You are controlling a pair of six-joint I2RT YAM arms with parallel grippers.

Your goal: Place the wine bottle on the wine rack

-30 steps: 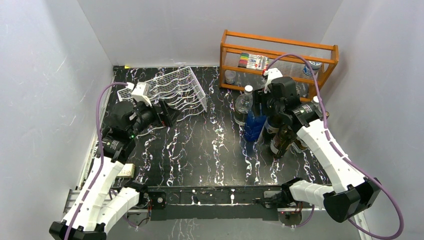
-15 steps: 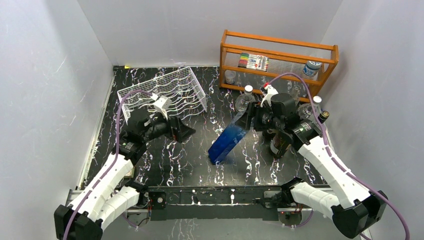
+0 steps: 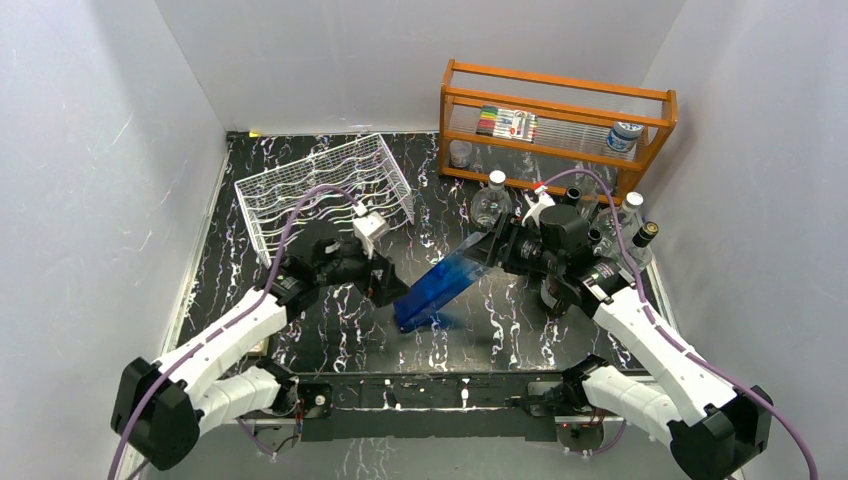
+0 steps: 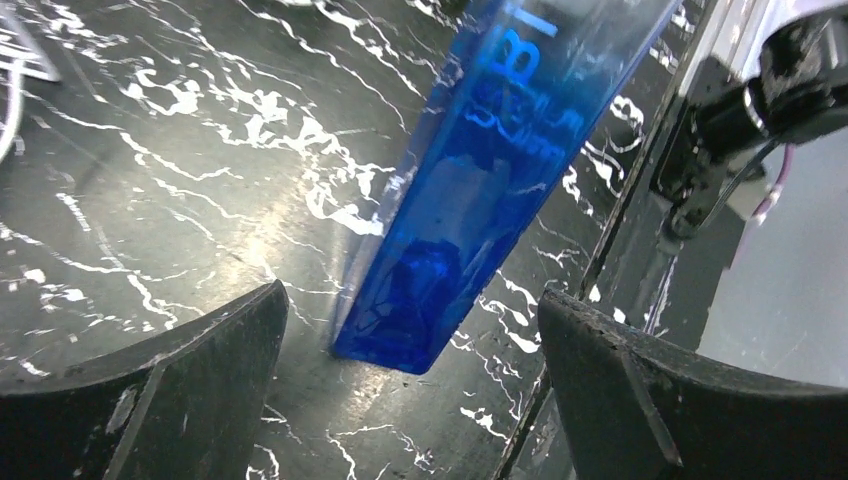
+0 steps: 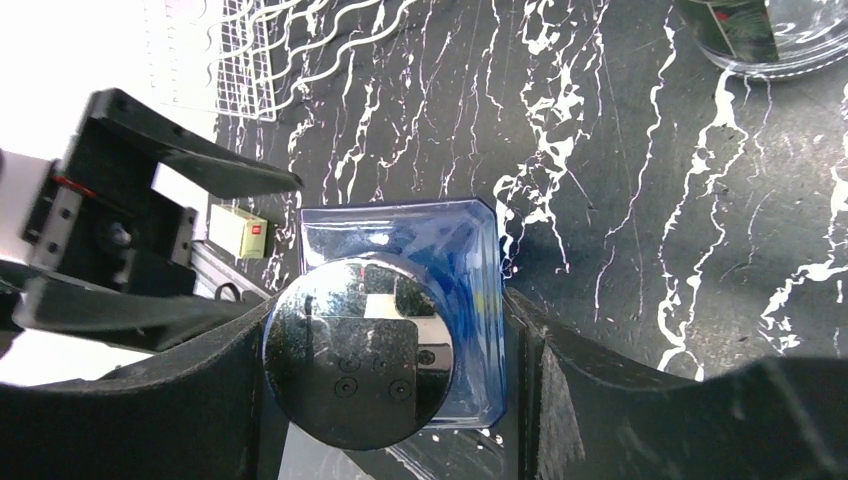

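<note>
Top external view: your right pincer (image 3: pixel 503 248) is clamped on the tilted blue wine bottle (image 3: pixel 440 285), right of and nearer than the wine rack (image 3: pixel 325 185). Your left pincer (image 3: pixel 392 288) gapes apart near the bottle's base.

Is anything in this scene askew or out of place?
Yes. The bottle is steeply tilted, not upright: the right tool grips its cap end, and its base points down toward the open left tool.

The left arm (image 3: pixel 215 345) and right arm (image 3: pixel 650 335) share white moulded links joined by black cylindrical joints. A purple cable (image 3: pixel 318 188) loops off each wrist, beside a small white block (image 3: pixel 368 226). The fingers (image 4: pixel 150 400) are broad black wedges with scuffed edges.
</note>
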